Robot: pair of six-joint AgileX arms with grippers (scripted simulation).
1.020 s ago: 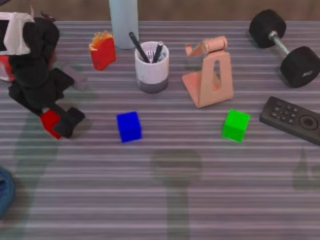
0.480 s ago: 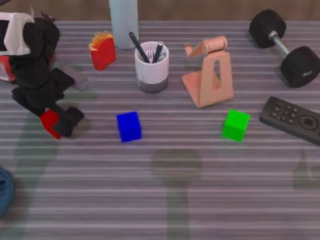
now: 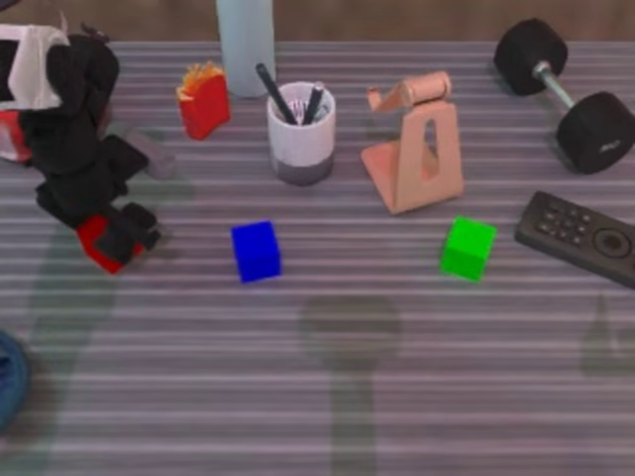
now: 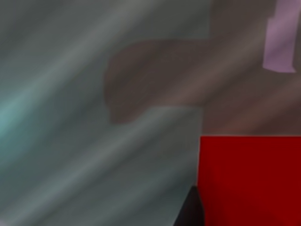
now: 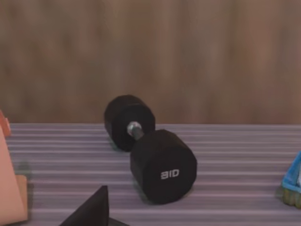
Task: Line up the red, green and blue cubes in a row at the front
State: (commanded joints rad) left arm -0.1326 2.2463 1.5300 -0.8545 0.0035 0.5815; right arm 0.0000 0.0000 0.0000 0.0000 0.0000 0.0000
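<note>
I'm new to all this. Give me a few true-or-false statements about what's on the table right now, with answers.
1. The left gripper is at the red cube. True.
2. The blue cube sits right of the green cube. False: it sits left of it.
3. The cup holds pens. True.
4. The dumbbell lies at the table's left. False: it lies at the right.
5. The three cubes touch. False: they stand apart.

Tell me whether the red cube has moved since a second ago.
Yes. Held in the left gripper, the red cube has edged toward the table's back, nearer the fries box; the blue cube hasn't moved.
</note>
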